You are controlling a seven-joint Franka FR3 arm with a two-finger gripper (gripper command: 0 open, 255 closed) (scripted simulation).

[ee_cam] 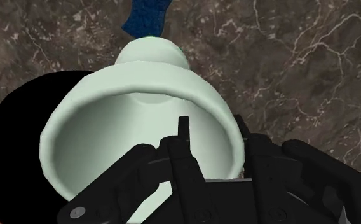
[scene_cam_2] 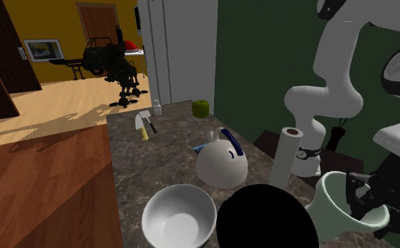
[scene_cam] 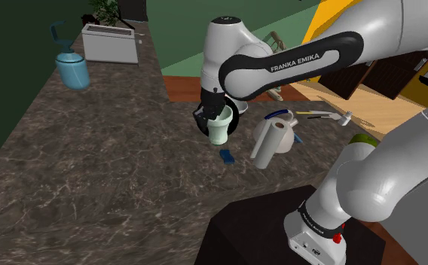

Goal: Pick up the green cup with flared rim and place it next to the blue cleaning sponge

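The pale green cup with a flared rim (scene_cam: 219,128) hangs in my gripper (scene_cam: 209,115), tilted, just above the dark marbled counter (scene_cam: 92,166). The gripper is shut on the cup's rim. In the wrist view one finger (ee_cam: 183,143) is inside the cup (ee_cam: 135,121) and the other presses the wall from outside. The blue sponge (scene_cam: 227,155) lies on the counter close beside the cup's base, and it also peeks past the base in the wrist view (ee_cam: 146,16). The cup (scene_cam_2: 336,204) and the gripper (scene_cam_2: 375,196) are at the second exterior view's lower right.
A black round dish (scene_cam_2: 262,218) sits right by the cup. A white bowl (scene_cam_2: 179,215), a white kettle (scene_cam_2: 221,163), a paper towel roll (scene_cam_2: 286,155), a knife (scene_cam_2: 144,125) and a green apple (scene_cam_2: 201,108) share this end. A blue pitcher (scene_cam: 73,69) and a white box (scene_cam: 111,43) stand far off.
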